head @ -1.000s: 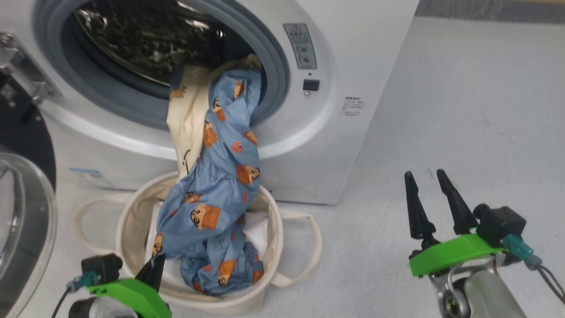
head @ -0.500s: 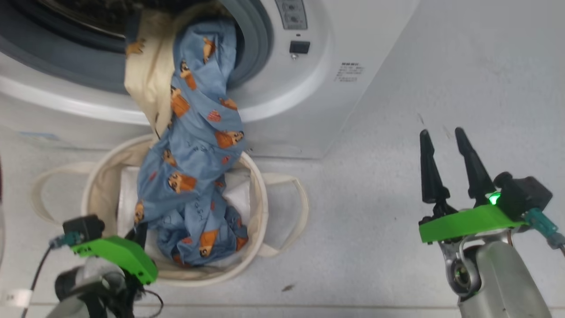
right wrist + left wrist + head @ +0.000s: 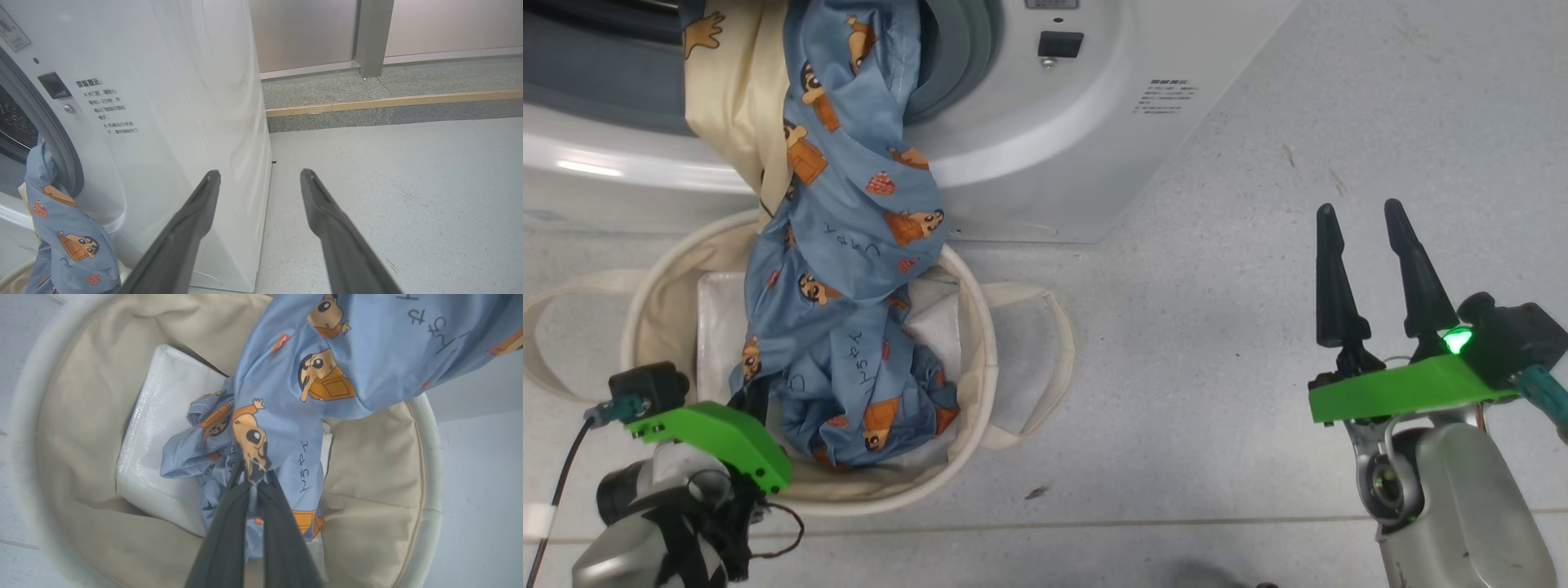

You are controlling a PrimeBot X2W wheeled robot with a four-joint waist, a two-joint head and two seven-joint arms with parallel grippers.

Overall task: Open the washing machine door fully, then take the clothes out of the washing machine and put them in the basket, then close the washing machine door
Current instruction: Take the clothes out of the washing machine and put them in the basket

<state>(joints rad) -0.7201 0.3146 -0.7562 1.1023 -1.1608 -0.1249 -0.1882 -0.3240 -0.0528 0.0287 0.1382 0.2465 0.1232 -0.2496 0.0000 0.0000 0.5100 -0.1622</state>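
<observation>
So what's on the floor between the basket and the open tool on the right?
Just bare grey floor. The head view shows nothing lying between the basket and the right tool.

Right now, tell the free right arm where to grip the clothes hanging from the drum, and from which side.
Probably the clothes at their twisted blue stretch below the washing machine mouth, where the fabric bunches into a narrow rope. Come from the robot's right, fingers level: the open right gripper stands on that side, and the basket sits below.
</observation>
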